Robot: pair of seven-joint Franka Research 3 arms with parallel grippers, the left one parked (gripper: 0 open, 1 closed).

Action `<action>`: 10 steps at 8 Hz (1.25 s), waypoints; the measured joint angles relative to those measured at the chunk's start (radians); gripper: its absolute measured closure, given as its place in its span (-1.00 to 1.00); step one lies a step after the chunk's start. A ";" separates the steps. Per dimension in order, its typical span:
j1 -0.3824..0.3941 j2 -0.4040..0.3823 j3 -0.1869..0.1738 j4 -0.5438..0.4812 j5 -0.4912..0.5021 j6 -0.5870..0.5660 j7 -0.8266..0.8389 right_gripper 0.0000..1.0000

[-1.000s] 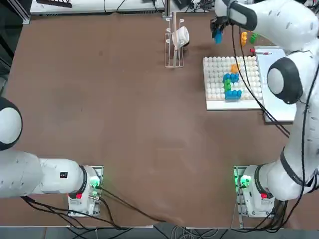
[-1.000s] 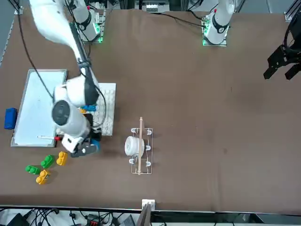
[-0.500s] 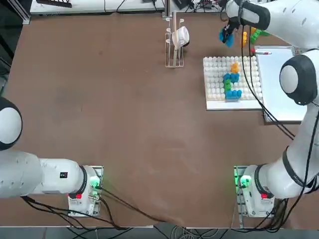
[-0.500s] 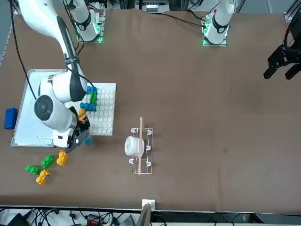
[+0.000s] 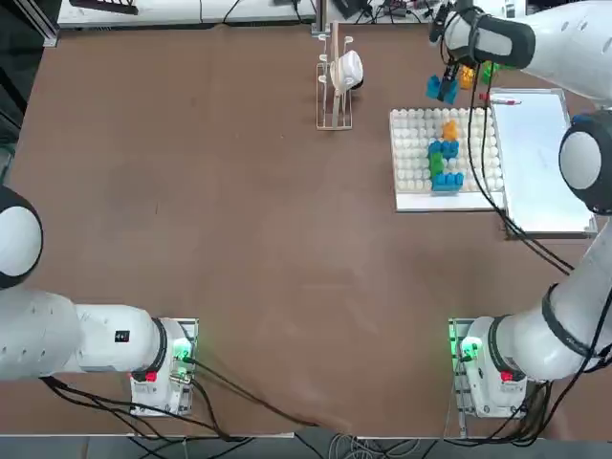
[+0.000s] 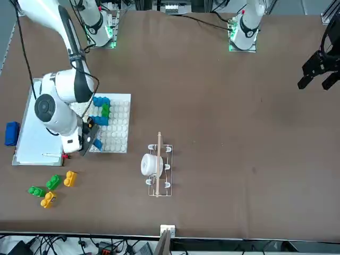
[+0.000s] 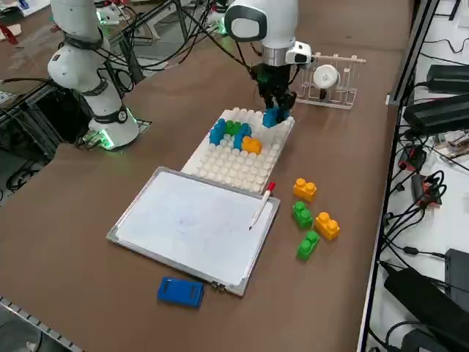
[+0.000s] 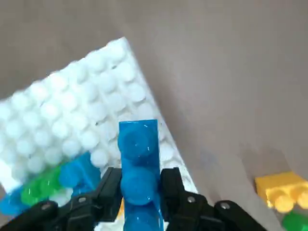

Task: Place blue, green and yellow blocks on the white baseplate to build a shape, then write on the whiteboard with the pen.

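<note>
At the right edge of the top view, the whiteboard (image 5: 543, 163) is seen as the largest task item, with the pen (image 5: 503, 99) lying at its upper left corner. Just left of it lies the white baseplate (image 5: 413, 158), on which a partly built shape (image 5: 444, 153) of blue, green and orange-yellow bricks is already pressed. Above the middle of the plate's upper edge, the right gripper (image 5: 444, 87) is held with its fingers narrowed on a blue block (image 5: 443, 88); in the wrist view that blue block (image 8: 139, 168) is seen pinched between the two fingers (image 8: 109, 188), hanging over the plate's edge. Four loose blocks (image 7: 311, 214), two green and two orange-yellow, are left on the table to the right of the plate in the right side view.

Judged from here, the main risk is misalignment: if the block is lowered with its studs off the grid, or turned askew, it may not seat and could skid off the plate's edge. A hard press near that edge might also shift the plate. The neighbouring orange-yellow brick could be knocked if the approach drifts.
</note>
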 joint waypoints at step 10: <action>-0.036 -0.014 0.003 -0.236 0.010 0.307 -0.487 0.14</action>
